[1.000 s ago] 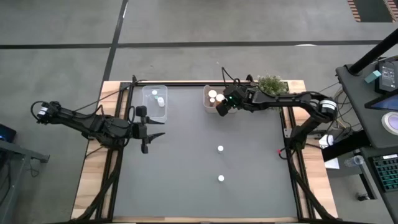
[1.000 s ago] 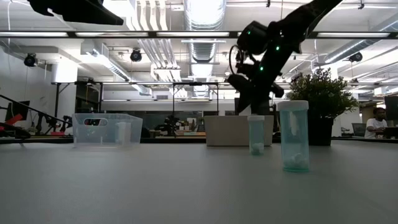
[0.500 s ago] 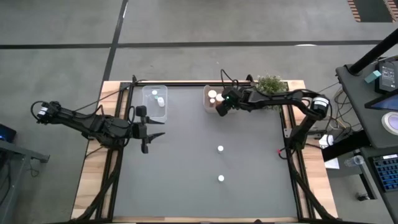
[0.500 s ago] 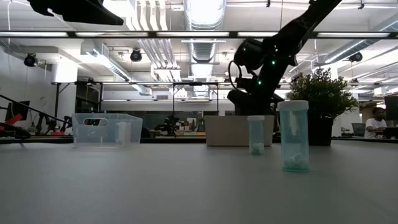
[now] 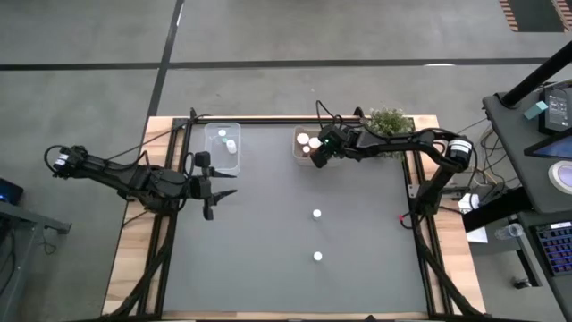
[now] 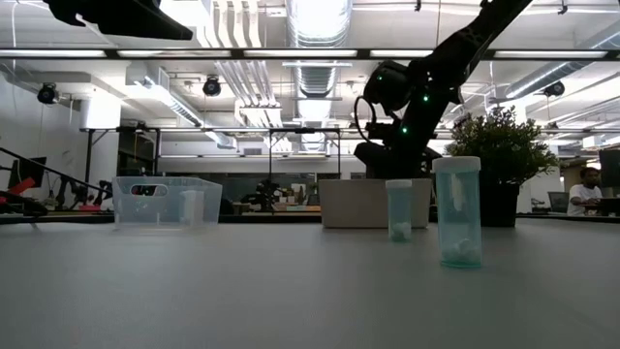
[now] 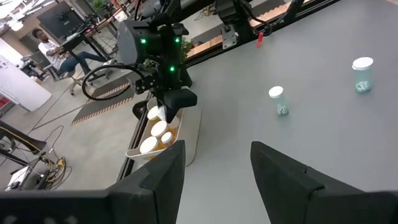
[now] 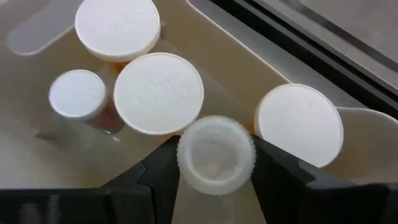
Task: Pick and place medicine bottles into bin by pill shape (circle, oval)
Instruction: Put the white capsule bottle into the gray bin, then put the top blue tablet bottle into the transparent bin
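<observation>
My right gripper (image 8: pixel 216 168) hangs over the tan bin (image 5: pixel 298 134) at the table's far edge, shut on a small pale medicine bottle with a ribbed white cap (image 8: pixel 216 152). Several white-capped bottles (image 8: pixel 158 93) stand upright in that bin. Two more bottles (image 5: pixel 316 214) (image 5: pixel 317 257) stand on their bases on the grey table. A clear bin (image 5: pixel 234 161) at the far left holds two bottles. Near the table's left edge my left gripper (image 5: pixel 214 183) waits open, holding nothing. My right gripper pinches the small bottle between its two fingers at the sides of its ribbed cap (image 8: pixel 186 163). The fingers slant down from the table's right side. The bottle stands upright, cap up, inside the tan bin beside the other caps; its base is hidden.
A green potted plant (image 5: pixel 391 121) stands at the far right, just behind my right arm. The tan bin's wall (image 6: pixel 358 204) and the clear bin (image 6: pixel 160 202) stand along the far edge. The two loose bottles (image 6: pixel 399 208) (image 6: pixel 457 211) are right of the table's middle.
My right gripper has gone down toward the tan bin and a little toward the table's left, carrying the small bottle in among the bottles there. My left arm has kept still.
</observation>
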Controlling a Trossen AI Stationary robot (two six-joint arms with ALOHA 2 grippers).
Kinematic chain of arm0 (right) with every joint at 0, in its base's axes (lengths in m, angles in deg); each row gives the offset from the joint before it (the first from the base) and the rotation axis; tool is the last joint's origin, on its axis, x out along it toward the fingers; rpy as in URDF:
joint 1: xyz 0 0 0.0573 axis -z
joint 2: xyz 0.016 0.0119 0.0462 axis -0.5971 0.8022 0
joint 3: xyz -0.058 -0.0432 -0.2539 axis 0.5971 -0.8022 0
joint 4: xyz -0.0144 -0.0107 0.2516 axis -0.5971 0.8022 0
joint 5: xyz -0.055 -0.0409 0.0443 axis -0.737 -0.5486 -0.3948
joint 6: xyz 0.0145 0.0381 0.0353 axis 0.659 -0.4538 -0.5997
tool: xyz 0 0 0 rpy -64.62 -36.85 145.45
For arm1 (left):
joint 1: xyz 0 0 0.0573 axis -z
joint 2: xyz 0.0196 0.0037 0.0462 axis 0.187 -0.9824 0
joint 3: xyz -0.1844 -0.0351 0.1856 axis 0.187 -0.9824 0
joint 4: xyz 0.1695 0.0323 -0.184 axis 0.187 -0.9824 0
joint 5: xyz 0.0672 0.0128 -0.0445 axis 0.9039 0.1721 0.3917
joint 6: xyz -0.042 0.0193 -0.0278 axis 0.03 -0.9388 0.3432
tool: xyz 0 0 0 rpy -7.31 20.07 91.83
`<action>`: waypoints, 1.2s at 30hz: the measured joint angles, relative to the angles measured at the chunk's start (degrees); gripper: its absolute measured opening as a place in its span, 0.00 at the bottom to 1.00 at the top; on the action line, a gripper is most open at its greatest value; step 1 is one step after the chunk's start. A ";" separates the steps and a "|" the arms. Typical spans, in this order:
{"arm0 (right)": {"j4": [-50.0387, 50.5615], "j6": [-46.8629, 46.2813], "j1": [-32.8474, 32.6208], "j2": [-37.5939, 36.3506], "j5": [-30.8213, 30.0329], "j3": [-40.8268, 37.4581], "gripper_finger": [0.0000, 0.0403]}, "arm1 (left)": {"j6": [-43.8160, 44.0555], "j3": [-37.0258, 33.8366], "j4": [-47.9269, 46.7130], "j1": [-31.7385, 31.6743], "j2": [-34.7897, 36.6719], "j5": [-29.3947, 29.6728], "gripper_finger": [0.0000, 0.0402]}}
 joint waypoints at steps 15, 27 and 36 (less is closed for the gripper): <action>2.05 -0.74 0.00 -0.25 0.49 1.64 0.57 | 0.00 0.00 0.00 -0.01 0.00 0.00 0.42; 12.22 0.35 -4.84 -6.09 0.44 8.81 0.59 | 0.07 0.00 0.02 -0.01 0.00 0.04 0.42; 3.11 8.66 -18.35 -17.83 0.47 -0.28 0.57 | 2.94 0.00 3.82 -0.01 -2.22 0.11 0.42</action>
